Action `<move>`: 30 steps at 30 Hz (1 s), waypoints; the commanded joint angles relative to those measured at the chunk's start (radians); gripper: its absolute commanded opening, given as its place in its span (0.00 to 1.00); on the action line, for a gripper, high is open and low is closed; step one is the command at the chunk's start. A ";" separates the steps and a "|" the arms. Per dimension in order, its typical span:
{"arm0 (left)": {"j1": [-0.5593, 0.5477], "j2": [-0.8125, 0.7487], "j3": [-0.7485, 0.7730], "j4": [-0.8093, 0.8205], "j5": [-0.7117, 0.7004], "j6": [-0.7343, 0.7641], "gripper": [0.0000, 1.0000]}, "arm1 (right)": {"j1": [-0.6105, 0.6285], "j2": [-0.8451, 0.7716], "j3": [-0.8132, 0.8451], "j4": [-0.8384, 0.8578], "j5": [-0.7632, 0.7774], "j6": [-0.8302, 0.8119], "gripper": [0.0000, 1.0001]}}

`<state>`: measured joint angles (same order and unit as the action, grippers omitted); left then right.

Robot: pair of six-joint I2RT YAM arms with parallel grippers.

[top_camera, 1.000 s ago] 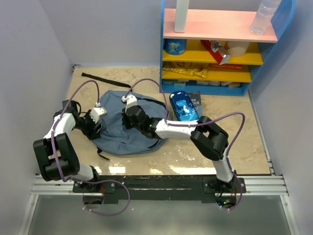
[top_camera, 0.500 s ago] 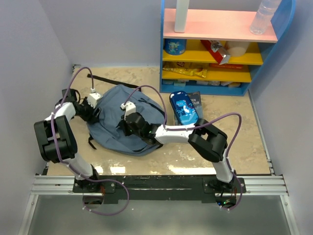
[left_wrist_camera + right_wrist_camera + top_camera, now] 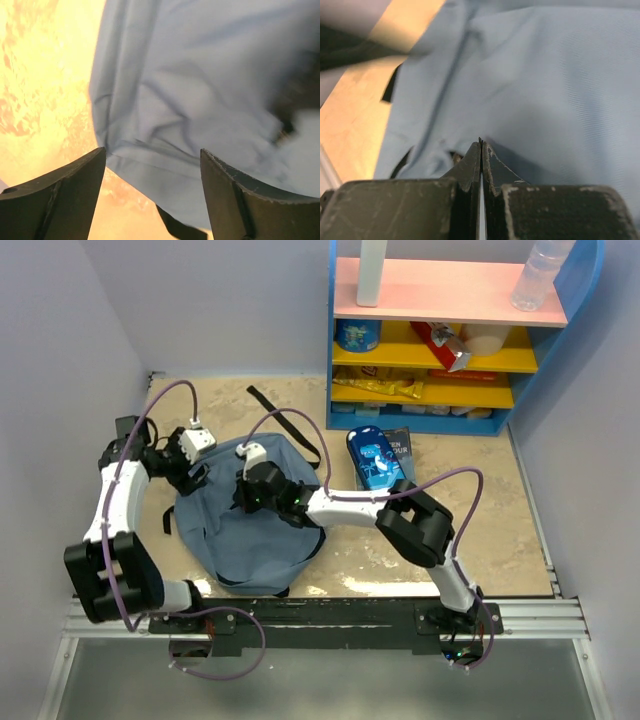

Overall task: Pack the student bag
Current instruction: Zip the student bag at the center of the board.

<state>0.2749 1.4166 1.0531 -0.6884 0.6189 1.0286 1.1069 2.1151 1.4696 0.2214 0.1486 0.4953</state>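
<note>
Under both claws: student bag point(image 3: 245, 540), slate-blue and slumped flat on the bench point(image 3: 480, 530); most of its bulk spreads from the claws back toward the arm bases.
Left claw point(image 3: 152, 152): spread wide, poised over the bag's left edge.
Left claw, gap: creased blue fabric fills only part of the space between the dark fingers point(image 3: 60, 195); bare bench shows to the left of the fabric in the wrist view.
Left claw, contact: cannot tell whether either finger touches the fabric.
Right claw point(image 3: 481, 145): closed, the two fingers flush with only a hairline slit between them.
Right claw, tips: set against wrinkled fabric near the upper middle of the bag; cannot tell whether a fold is pinched.
Claw spacing: near each other, the left claw at the bag's far-left edge and the right claw just inboard of it.
Beyond right claw: black strap point(image 3: 275, 412) trailing over the bench from the bag's far edge.
Right of right claw: blue pouch point(image 3: 370, 455) on the bench, near the bag, with a dark book point(image 3: 402, 445) just beside it.
Farther beyond and to the right: blue shelf unit point(image 3: 332, 340) with yellow shelves and a pink top; clear bottle point(image 3: 540, 275) upright on top.
</note>
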 commanded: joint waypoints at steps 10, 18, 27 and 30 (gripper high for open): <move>-0.051 -0.061 -0.165 -0.223 0.133 0.191 0.83 | -0.084 -0.020 0.015 -0.024 -0.004 0.045 0.00; -0.154 -0.145 -0.262 0.118 0.076 -0.111 0.84 | -0.085 -0.030 0.000 -0.011 -0.011 0.052 0.00; -0.175 -0.125 -0.352 0.170 0.016 -0.140 0.84 | -0.082 -0.049 -0.022 0.003 -0.012 0.057 0.00; -0.195 -0.130 -0.367 0.171 0.012 -0.142 0.84 | -0.084 -0.050 -0.025 0.012 -0.014 0.063 0.00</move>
<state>0.1059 1.2980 0.7063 -0.5652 0.6361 0.9123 1.0206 2.1139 1.4532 0.2035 0.1387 0.5419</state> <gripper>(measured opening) 0.839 0.010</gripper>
